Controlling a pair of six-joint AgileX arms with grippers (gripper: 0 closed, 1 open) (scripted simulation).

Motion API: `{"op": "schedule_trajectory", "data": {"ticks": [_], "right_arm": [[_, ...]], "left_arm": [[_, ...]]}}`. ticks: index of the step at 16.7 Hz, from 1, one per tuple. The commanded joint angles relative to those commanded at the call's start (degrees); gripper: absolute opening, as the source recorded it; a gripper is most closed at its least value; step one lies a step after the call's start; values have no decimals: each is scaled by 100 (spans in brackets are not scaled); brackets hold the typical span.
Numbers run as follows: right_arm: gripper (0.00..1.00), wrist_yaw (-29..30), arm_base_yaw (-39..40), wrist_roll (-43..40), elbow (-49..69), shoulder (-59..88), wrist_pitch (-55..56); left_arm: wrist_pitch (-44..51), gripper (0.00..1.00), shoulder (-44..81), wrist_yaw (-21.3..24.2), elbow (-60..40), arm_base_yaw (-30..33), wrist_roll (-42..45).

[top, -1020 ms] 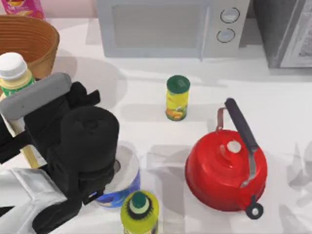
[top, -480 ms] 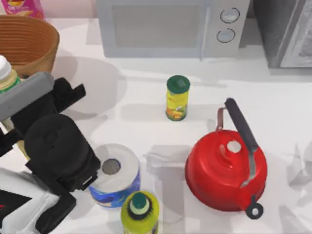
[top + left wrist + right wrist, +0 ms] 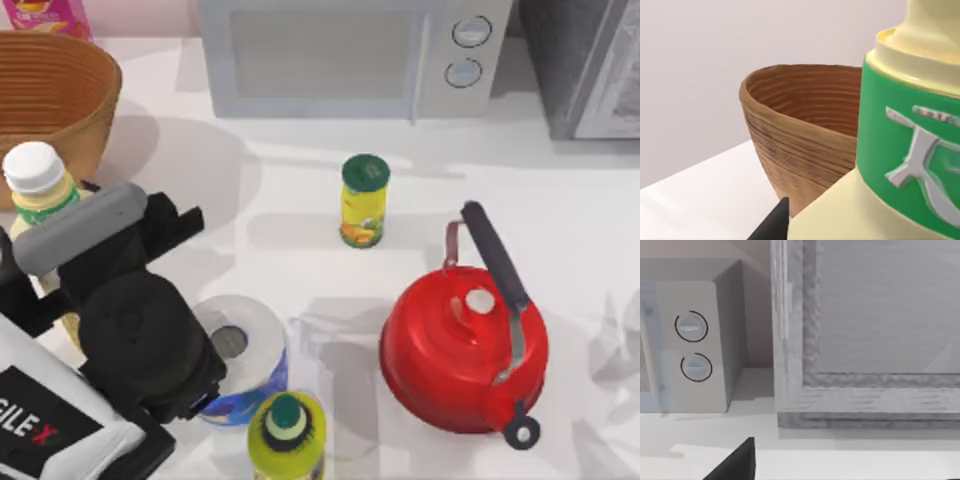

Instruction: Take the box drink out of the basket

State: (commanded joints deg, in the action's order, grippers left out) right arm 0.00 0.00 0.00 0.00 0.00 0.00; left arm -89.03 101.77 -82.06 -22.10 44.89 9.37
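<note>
The box drink (image 3: 38, 185) is being held up at the left side of the worktop (image 3: 300, 220), outside the basket (image 3: 55, 85) and just in front of its rim, white cap up. In the left wrist view the carton's cream body and green band (image 3: 910, 165) are sitting right at the camera, with the basket wall (image 3: 790, 155) just behind. The left gripper (image 3: 45, 270) is being seen clamped on the carton; its fingers are closed against the carton's sides, mostly hidden under the wrist housing. The right arm is parked off to the right; whether its fingers (image 3: 735, 462) are open cannot be told. A toilet roll (image 3: 240, 350), a yellow can (image 3: 364, 200), a red kettle (image 3: 460, 345) and a green-capped bottle (image 3: 287, 435) are standing on the worktop, apart from the basket. A microwave (image 3: 340, 55) is sitting at the back.
</note>
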Motion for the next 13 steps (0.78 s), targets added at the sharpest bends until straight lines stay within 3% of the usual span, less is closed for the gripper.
{"op": "schedule_trajectory", "data": {"ticks": [2, 13], "right_arm": [[100, 0, 0, 0, 0, 0, 0], [100, 0, 0, 0, 0, 0, 0]], "left_arm": [[0, 0, 0, 0, 0, 0, 0], [0, 83, 0, 0, 0, 0, 0]]}}
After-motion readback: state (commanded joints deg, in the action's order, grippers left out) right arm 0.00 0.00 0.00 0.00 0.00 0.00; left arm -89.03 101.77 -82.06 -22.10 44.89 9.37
